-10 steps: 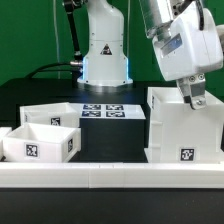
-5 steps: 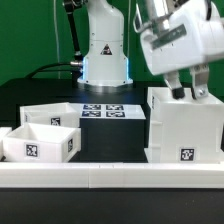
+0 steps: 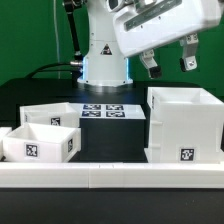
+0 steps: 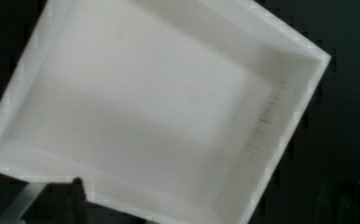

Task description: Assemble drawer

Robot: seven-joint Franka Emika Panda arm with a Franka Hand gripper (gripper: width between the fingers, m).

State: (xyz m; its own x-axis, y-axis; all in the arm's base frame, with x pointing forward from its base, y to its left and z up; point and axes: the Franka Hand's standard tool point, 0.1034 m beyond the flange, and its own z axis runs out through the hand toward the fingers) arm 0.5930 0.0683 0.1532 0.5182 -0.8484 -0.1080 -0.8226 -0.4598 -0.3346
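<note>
gripper (image 3: 168, 62) in the upper right of the exterior frame, hanging in the air above the housing (image 3: 185, 122) — jaws spread wide, nothing between them, both fingers clear of the housing's rim.

housing stands upright at the right of the frame, open top up, with a black-and-white tag (image 3: 185, 154) low on its front face.

two shallow trays at the left: front tray (image 3: 40, 142) with a tag on its near wall, rear tray (image 3: 50, 113) just behind it — touching or only close, cannot tell.

marker board (image 3: 105, 110) lies flat at centre, between the trays and the housing, on the black table (image 3: 30, 95).

long white rail (image 3: 110, 172) runs across the lower frame in front of all parts.

wrist view: the housing (image 4: 159, 110) seen from above, its open white inside filling most of the picture, skewed against a dark ground.
</note>
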